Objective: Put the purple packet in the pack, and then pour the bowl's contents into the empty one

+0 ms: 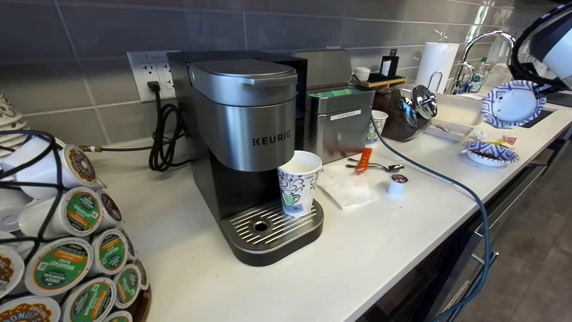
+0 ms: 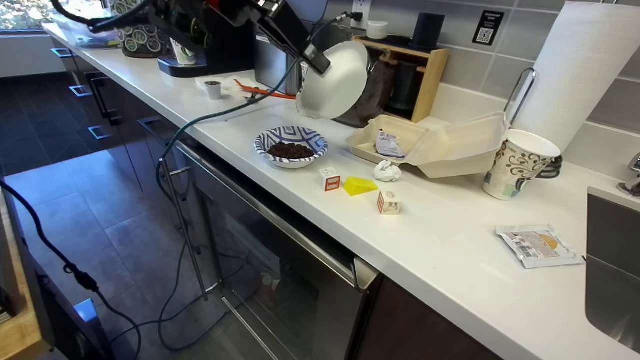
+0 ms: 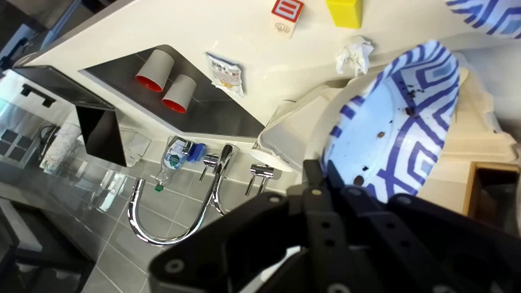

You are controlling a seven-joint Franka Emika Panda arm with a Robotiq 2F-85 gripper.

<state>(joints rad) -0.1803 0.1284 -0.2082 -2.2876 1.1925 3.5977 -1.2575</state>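
My gripper point(image 3: 321, 173) is shut on the rim of the bowl point(image 3: 390, 122), which is blue-and-white and tilted steeply in the air with a few dark crumbs inside. It also shows in both exterior views point(image 1: 511, 106) point(image 2: 335, 82). The other blue-and-white bowl, the empty one in the task's words point(image 2: 295, 134), sits upright on the counter and holds a pile of dark bits; only its edge shows in the wrist view point(image 3: 496, 16). The purple packet point(image 2: 389, 144) lies inside the open beige pack point(image 2: 450, 155). In the wrist view the held bowl hides much of the pack point(image 3: 293, 126).
Two letter blocks point(image 2: 330, 179) point(image 2: 389, 202), a yellow block point(image 2: 360, 185) and a crumpled tissue point(image 2: 387, 171) lie near the pack. A paper cup point(image 2: 520, 165), silver packet point(image 2: 540, 245) and sink point(image 2: 612, 230) are beyond. A blue cable point(image 2: 240, 107) crosses the counter.
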